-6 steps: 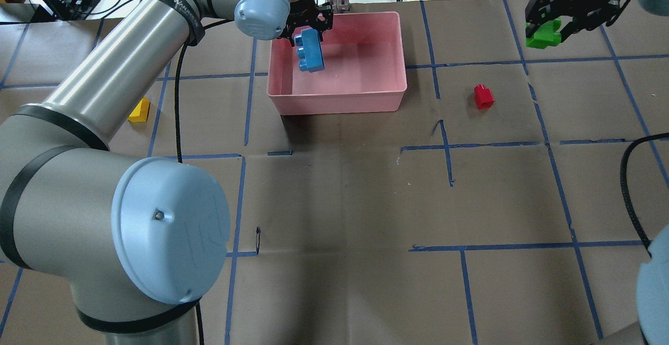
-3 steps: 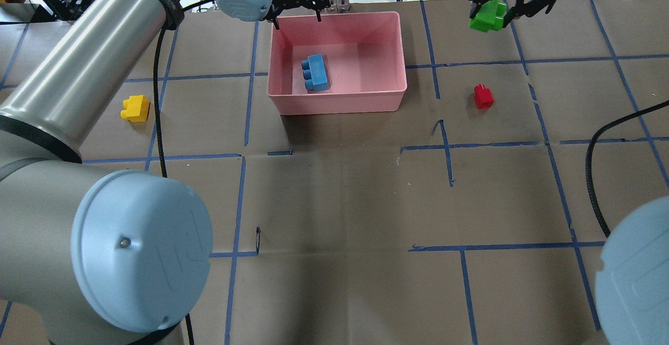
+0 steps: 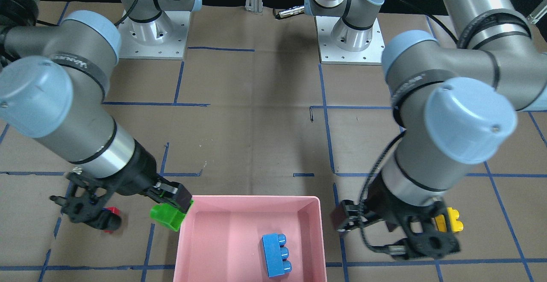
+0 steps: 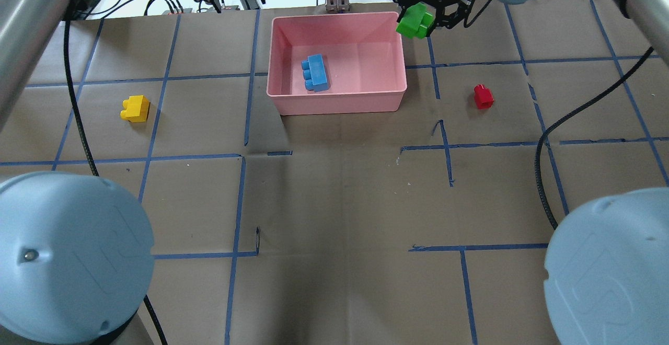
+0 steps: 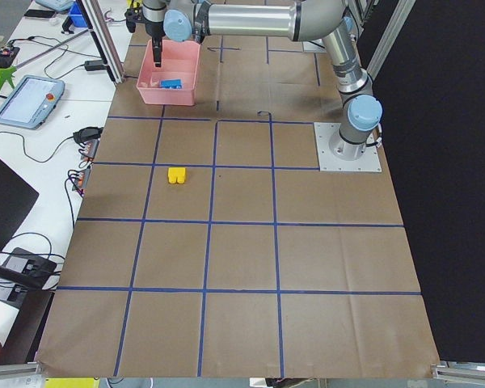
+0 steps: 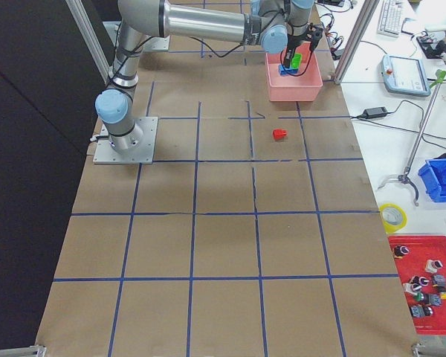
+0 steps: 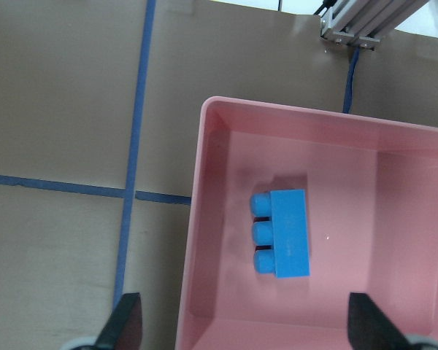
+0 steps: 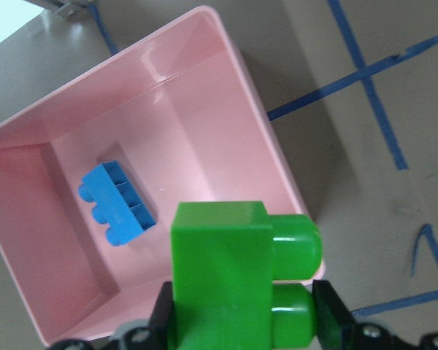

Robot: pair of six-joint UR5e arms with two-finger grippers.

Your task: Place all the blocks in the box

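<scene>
Green block reached box, seemingly; red block apart.

Overhead: behind, looking forward-down; front view opposite, steep; side views distant; both wrist views close, sharing pink box

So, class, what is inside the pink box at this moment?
Only the blue block lies on the box floor. The green block, gripped by the right tool, hangs outside its corner. The overhead view shows nothing hidden.

I am seeing a shallow pink plastic tray, a long blue three-stud plastic brick, a chunky green plastic brick, a yellow two-stud plastic brick, a tiny red plastic brick and a brown paper table cover gridded with blue tape lines.
</scene>
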